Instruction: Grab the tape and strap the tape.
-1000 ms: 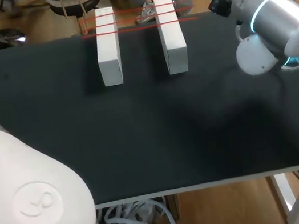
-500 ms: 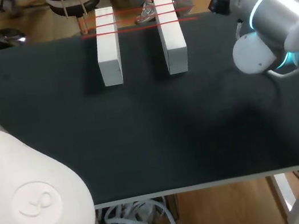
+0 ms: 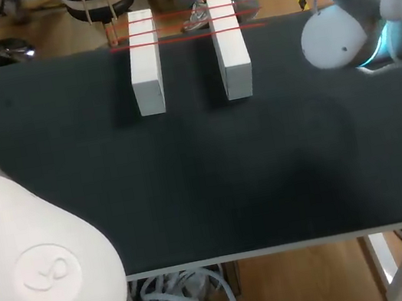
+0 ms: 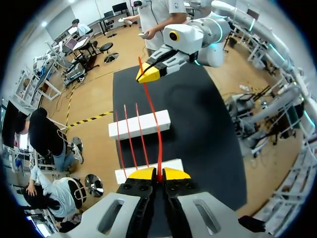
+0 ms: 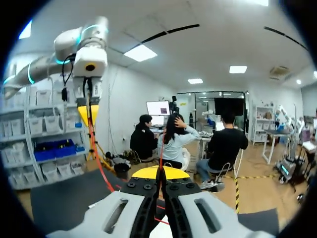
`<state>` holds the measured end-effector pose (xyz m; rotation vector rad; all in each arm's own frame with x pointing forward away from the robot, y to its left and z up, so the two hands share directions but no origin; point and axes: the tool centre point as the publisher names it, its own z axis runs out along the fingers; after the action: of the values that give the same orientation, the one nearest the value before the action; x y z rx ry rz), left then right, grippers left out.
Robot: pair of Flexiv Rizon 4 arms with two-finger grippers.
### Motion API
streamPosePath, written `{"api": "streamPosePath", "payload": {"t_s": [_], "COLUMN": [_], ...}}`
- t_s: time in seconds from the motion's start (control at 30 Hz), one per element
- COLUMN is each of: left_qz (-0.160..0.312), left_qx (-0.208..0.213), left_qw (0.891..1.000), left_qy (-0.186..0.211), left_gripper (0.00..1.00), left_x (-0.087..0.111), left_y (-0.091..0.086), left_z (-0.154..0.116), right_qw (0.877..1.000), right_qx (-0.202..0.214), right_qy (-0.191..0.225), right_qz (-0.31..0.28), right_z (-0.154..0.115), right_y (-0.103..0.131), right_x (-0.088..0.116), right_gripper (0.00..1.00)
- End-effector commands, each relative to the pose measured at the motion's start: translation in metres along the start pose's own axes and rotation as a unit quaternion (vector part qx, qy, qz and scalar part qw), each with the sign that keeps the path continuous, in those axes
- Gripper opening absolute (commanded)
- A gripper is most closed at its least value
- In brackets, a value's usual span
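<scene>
tape: thin red strand, hanging slack between both grippers
left gripper: pinched tight on tape
right gripper: pinched tight on tape

Your red tape is a thin strip, laid in three parallel bands across the tops of the two white blocks. The blocks stand side by side, apart, near the tabletop's far edge. One further length of it rises off the blocks, hanging slack above them.
</scene>
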<state>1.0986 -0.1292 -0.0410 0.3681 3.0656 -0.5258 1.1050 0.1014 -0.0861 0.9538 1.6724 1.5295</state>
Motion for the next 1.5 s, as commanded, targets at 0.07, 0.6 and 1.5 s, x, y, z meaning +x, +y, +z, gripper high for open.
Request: {"api": "streamPosePath", "payload": {"t_s": [0.07,0.6,1.5], "left_qz": [0.0,0.0,0.0], "left_qx": [-0.001,-0.001,-0.001], "left_qw": [1.0,1.0,1.0], "left_qy": [0.001,0.001,0.001], "left_gripper": [0.0,0.0,0.0], "left_x": [0.0,0.0,0.0], "left_y": [0.0,0.0,0.0], "left_z": [-0.001,-0.001,-0.001], "right_qw": [0.943,0.938,0.878], "right_qx": [0.157,0.169,0.32], "right_qy": [-0.21,-0.236,-0.266], "right_qz": [-0.204,-0.19,-0.238], "right_z": [-0.003,0.007,0.017], "right_y": [0.004,0.014,0.032], "right_x": [0.005,0.014,0.03], "right_gripper": [0.0,0.0,0.0]}}
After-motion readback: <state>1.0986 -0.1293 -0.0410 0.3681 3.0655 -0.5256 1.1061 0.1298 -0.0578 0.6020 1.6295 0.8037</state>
